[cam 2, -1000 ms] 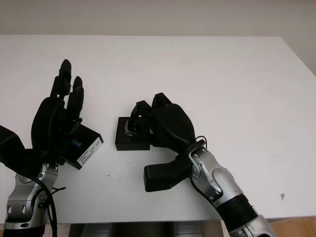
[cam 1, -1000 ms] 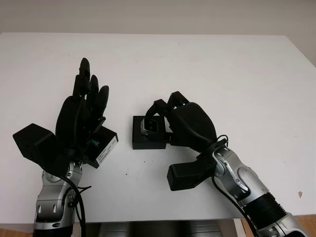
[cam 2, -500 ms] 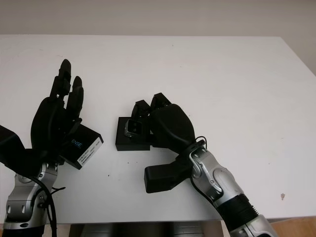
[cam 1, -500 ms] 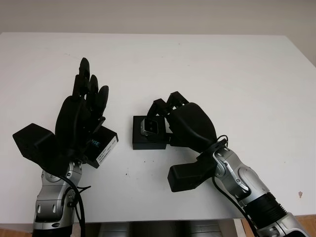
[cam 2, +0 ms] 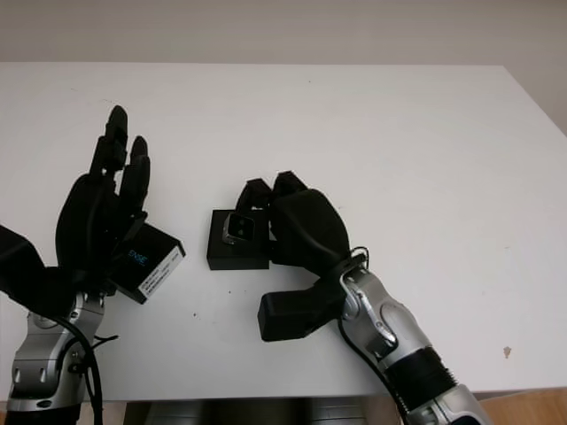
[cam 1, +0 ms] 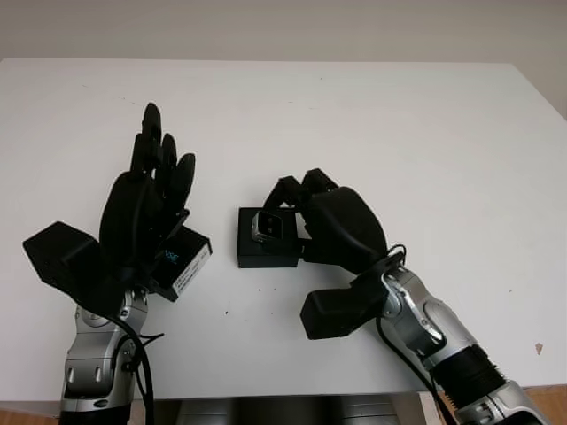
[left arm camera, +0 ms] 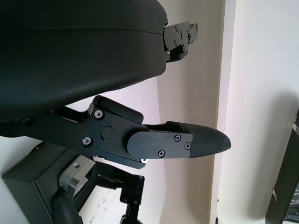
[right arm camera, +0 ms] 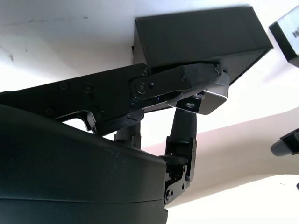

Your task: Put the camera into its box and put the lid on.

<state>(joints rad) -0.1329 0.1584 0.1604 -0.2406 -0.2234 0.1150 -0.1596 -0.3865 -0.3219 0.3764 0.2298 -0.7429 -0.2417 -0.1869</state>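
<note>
A small silver and black camera (cam 1: 267,227) sits at the far edge of the open black box (cam 1: 264,254) in the middle of the table. My right hand (cam 1: 285,211) is shut on the camera, its fingers wrapped over it from the right. In the right wrist view the camera (right arm camera: 203,99) shows pinched between the fingers (right arm camera: 177,81), just over the box (right arm camera: 196,39). The black lid (cam 1: 183,262), with a white label, lies to the left of the box. My left hand (cam 1: 152,190) is open, raised over the lid's near left side.
The white table (cam 1: 399,133) stretches bare behind and to the right of both hands. Its front edge runs close below my forearms. The left wrist view takes in the box (left arm camera: 32,186) and the camera (left arm camera: 77,170) from the side.
My right forearm has hardly moved, and the camera has stayed in place over the box. The left hand and the lid have not moved.
</note>
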